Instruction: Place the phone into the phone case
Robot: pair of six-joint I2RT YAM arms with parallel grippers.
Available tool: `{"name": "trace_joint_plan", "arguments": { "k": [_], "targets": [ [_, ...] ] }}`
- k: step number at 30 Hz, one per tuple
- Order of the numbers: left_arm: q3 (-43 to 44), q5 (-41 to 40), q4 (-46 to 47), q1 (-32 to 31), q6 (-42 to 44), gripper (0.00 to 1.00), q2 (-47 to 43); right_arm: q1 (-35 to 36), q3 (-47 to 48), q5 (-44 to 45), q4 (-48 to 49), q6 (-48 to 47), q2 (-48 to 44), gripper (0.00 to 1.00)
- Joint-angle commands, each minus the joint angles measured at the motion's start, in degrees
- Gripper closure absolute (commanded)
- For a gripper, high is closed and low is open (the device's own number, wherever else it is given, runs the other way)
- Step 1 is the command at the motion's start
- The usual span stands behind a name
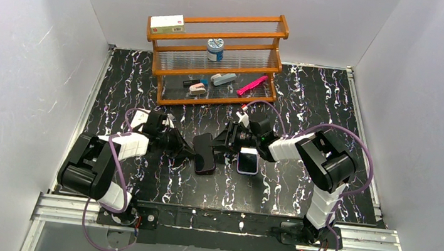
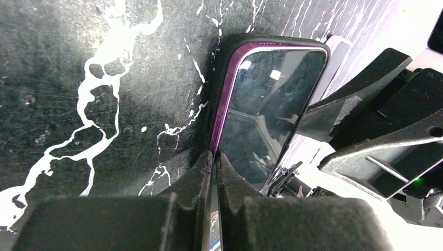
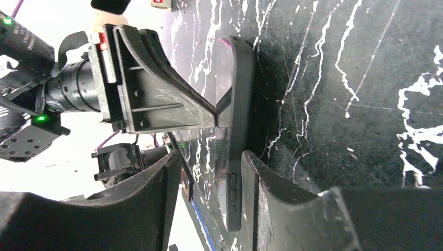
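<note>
Matte black case point(image 1: 203, 154) lies nearly flat over the marbled table point(image 1: 300, 191), open face up, between the two pincers; I cannot tell if it touches the table. Left pincer point(image 2: 214, 157) is clamped tight on the case's side wall, one finger on the outer side and one on the inner. The face of the phone in the case just beyond those fingers is glossy and reflective, with a purple band round the rim. Right pincer point(image 3: 211, 157) straddles the case's end from the opposite side, jaws apart. Its table-side finger looks to touch the case's back. The other finger stands clear of the glossy face, so there is no grip. Another device lies flat, screen up, just beside the right pincer on the side toward the arm bases, outside the case.
</note>
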Motion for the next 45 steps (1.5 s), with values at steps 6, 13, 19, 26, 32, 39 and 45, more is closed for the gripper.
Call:
{"name": "trace_joint_plan", "arguments": {
  "k": [6, 13, 19, 26, 32, 39, 45],
  "targets": [
    [-3.9, 4.1, 3.1, -1.5, -2.9, 0.97, -0.5, 2.7, 0.1, -6.6, 9.2, 3.2, -1.0, 0.48],
    [-4.4, 4.8, 5.5, -1.5, -4.1, 0.97, 0.1, 2.9, 0.7, -7.2, 9.0, 3.1, 2.4, 0.5],
    [-3.7, 4.5, 4.5, -1.6, -3.3, 0.97, 0.6, 3.2, 2.7, -8.5, 8.8, 2.6, 4.8, 0.51],
    [-3.8, 5.0, 6.0, -1.6, -4.0, 0.97, 1.8, 3.2, 4.2, -9.4, 8.3, 1.8, 5.3, 0.57],
    [-3.8, 4.5, 4.0, -1.6, -3.3, 0.96, -0.9, 2.9, 3.1, -9.0, 9.6, 2.1, 4.9, 0.81],
    [3.5, 4.2, -5.2, 0.0, 1.8, 0.49, -9.5, -0.2, 1.9, -12.8, 11.3, 2.1, 0.0, 0.99],
    [10.2, 8.0, -9.0, 2.4, 5.5, 0.13, -15.7, -4.5, -1.8, -18.0, 12.7, 2.3, -8.5, 0.99]
  ]
}}
